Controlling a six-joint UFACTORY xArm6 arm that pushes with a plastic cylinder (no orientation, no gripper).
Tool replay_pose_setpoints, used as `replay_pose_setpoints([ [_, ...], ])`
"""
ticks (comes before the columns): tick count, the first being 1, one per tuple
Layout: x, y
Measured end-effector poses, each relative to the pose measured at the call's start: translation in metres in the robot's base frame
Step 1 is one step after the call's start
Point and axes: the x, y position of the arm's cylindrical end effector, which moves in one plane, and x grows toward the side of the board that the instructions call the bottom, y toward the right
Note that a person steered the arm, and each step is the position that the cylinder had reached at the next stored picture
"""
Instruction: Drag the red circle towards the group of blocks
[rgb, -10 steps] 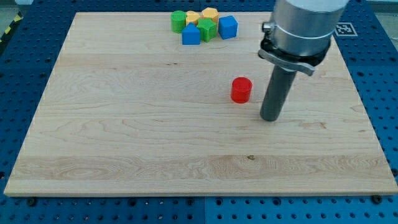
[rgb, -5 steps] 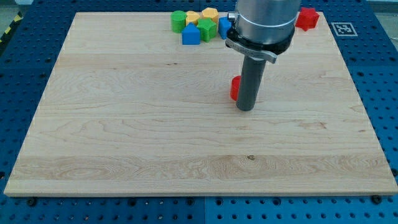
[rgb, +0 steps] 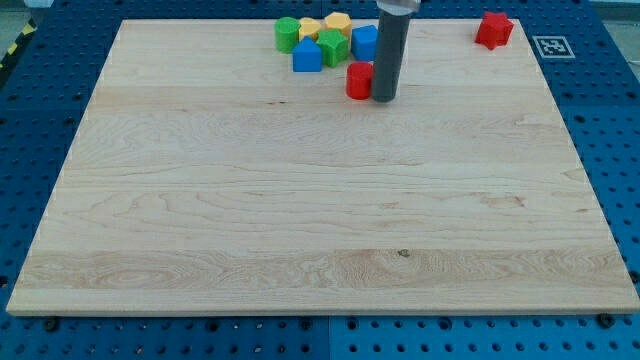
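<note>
The red circle (rgb: 358, 80) stands near the view's top centre, just below the group of blocks. My tip (rgb: 385, 99) is right against the circle's right side. The group holds a green block (rgb: 288, 34), a yellow block (rgb: 310, 27), a yellow hexagon-like block (rgb: 337, 22), a green block (rgb: 331, 47), a blue block (rgb: 306, 56) and a blue cube (rgb: 364, 41), which the rod partly hides. The circle sits close under the blue cube; I cannot tell if they touch.
Another red block (rgb: 494, 29) stands alone at the view's top right of the wooden board (rgb: 300, 220). A blue pegboard surface surrounds the board, with a marker tag (rgb: 553, 46) at the top right.
My tip has moved up and left, pushing the red circle from the board's middle right up to just below the group. The arm's body has left the view.
</note>
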Motion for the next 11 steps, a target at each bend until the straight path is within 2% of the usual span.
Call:
replay_pose_setpoints([
  [4,-0.008,-0.006],
  [5,-0.009,-0.031],
  [8,0.006,-0.033],
  [10,-0.015,-0.057],
  [11,-0.006,-0.059],
])
